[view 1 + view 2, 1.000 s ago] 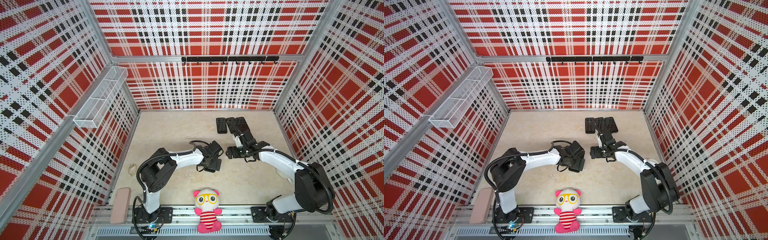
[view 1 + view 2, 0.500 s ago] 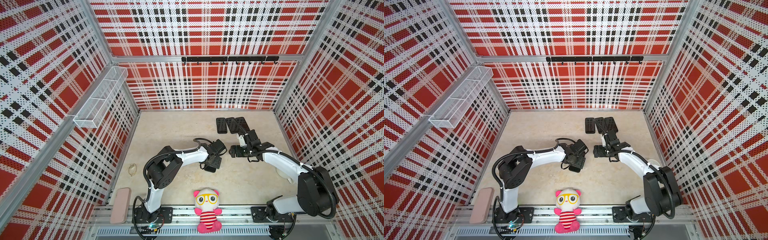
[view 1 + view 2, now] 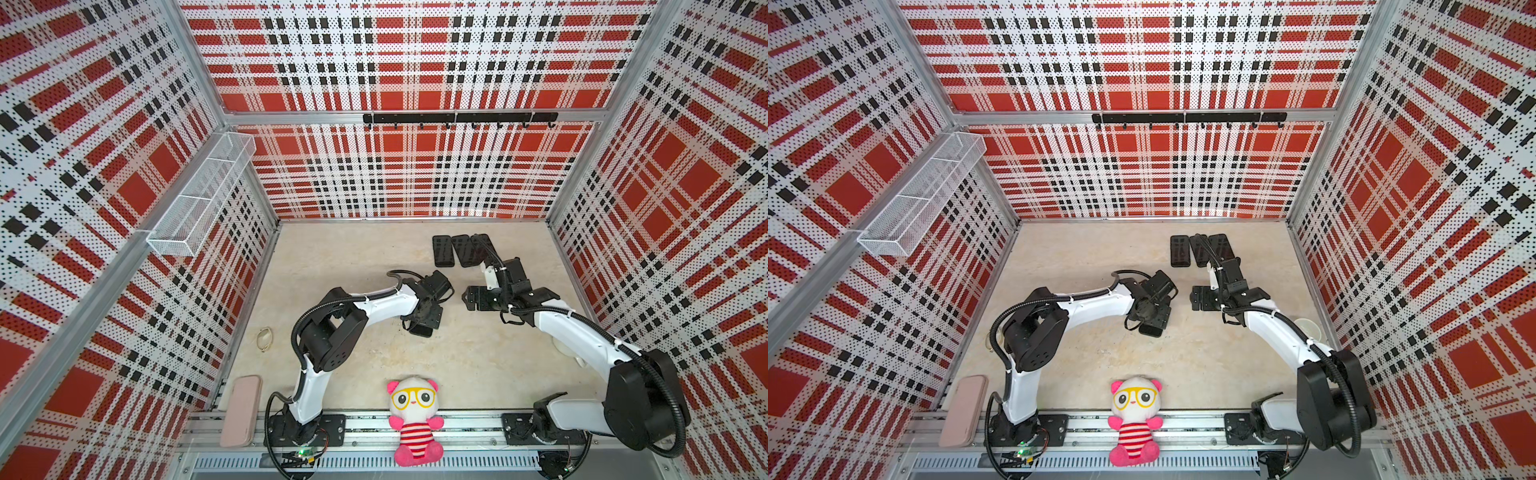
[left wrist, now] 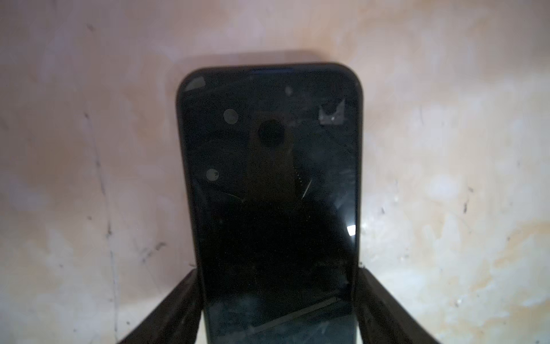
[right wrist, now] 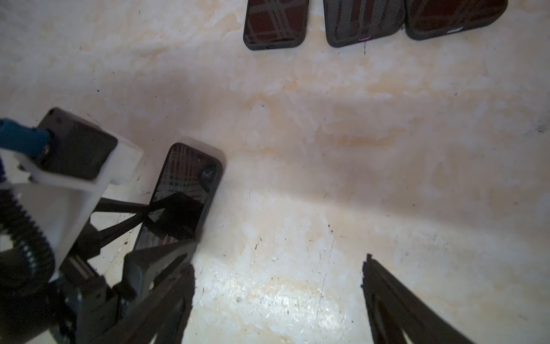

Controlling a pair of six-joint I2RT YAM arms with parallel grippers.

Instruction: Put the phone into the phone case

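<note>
A black phone (image 4: 268, 178) with a dark rim round its screen points away from my left gripper (image 4: 278, 272). Both fingers (image 4: 184, 297) press its long sides, so that gripper is shut on it. In both top views the phone's end (image 3: 422, 331) (image 3: 1152, 330) sticks out below the left gripper (image 3: 428, 316), low over the table. I cannot tell whether the rim is the phone case. My right gripper (image 5: 278, 265) (image 3: 469, 297) hangs open and empty over bare table just right of the phone (image 5: 184, 190).
Three dark cased phones (image 3: 442, 251) (image 3: 465, 250) (image 5: 275, 23) lie side by side at the back right. A plush toy (image 3: 413, 415) sits at the front edge. Glasses (image 3: 264, 338) and a pink pouch (image 3: 241, 409) lie at the left. A white cup (image 3: 1308, 328) stands under the right arm.
My left gripper's jaws have closed from wide open onto the phone's sides. The right gripper has drawn back a little to the right, away from the phone, still open.
</note>
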